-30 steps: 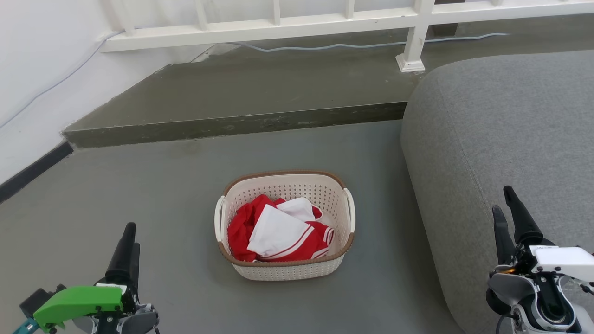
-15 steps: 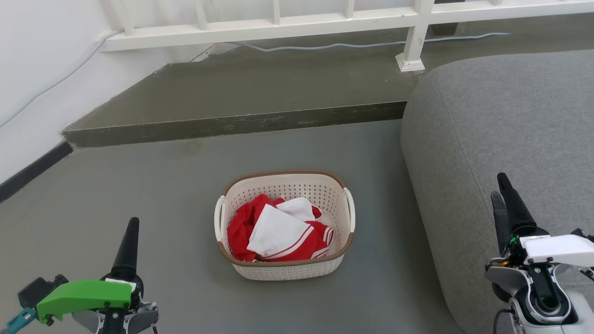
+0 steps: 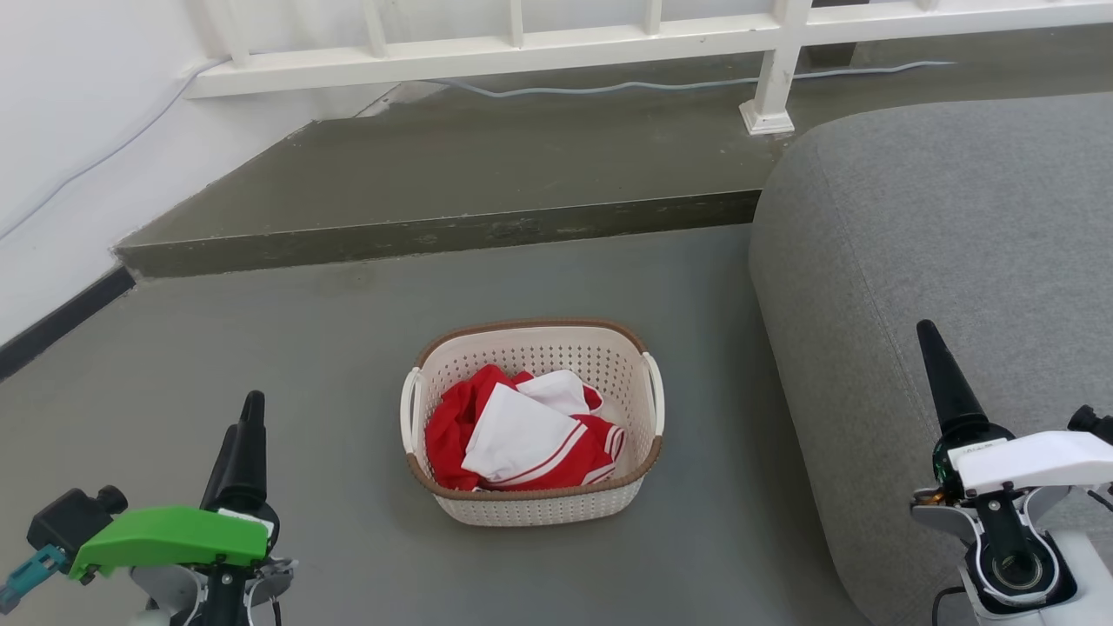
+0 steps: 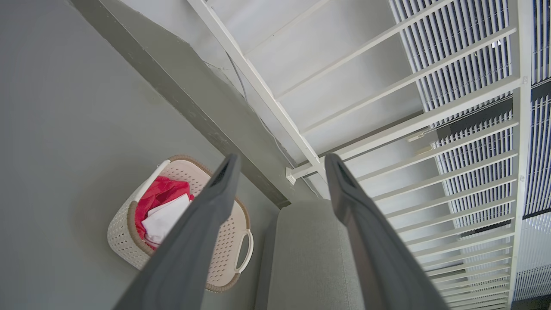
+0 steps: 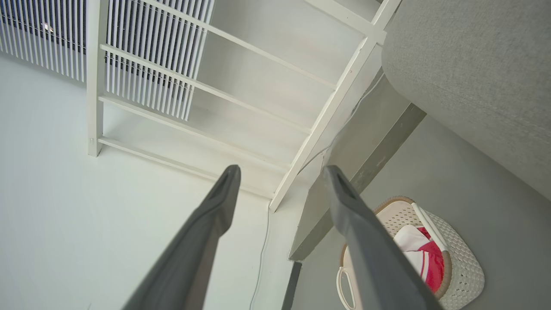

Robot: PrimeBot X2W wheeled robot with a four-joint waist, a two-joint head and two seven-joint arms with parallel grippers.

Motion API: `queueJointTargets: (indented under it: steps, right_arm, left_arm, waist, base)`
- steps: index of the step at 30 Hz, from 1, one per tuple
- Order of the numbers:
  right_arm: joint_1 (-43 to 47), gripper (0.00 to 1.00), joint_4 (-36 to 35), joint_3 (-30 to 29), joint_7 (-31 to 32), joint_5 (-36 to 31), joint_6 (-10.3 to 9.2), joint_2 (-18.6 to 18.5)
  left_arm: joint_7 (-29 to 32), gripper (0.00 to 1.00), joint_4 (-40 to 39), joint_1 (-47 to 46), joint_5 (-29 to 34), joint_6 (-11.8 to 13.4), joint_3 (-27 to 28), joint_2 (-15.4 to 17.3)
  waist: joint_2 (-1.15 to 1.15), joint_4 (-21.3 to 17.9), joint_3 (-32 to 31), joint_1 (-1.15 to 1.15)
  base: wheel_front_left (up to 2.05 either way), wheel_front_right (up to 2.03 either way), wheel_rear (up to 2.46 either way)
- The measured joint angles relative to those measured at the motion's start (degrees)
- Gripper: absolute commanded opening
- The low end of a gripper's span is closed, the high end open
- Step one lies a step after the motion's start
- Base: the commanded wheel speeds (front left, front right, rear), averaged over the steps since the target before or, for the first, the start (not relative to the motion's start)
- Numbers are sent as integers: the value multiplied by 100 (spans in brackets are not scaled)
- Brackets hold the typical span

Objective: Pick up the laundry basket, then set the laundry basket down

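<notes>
Since the basket [image 3: 539, 511] stands on the floor [image 3: 261, 330] ahead, between the two hands and apart from both, a reach inward and down is judged to be needed. The left hand [image 3: 241, 417] is placed somewhat nearer than the right hand [image 3: 930, 339]. Both are held open and empty. A loop handle [image 3: 409, 409] is turned toward each side, and the long axis seems to run from handle to handle. Perforated cream plastic, rounded corners and a brown woven-look rim are seen, with red and white cloth [image 3: 522, 430] heaped inside.
</notes>
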Motion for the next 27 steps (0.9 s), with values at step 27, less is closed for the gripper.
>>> queueJointTargets:
  steps: [27]
  right_arm:
    - [-211,100,-25,485,-535,-2363,-255,-278]
  left_arm:
    - [-497,100,-138,-29,2574,372,-315,41]
  waist:
    - [0,-11,14,0]
  base:
    - [0,0,0]
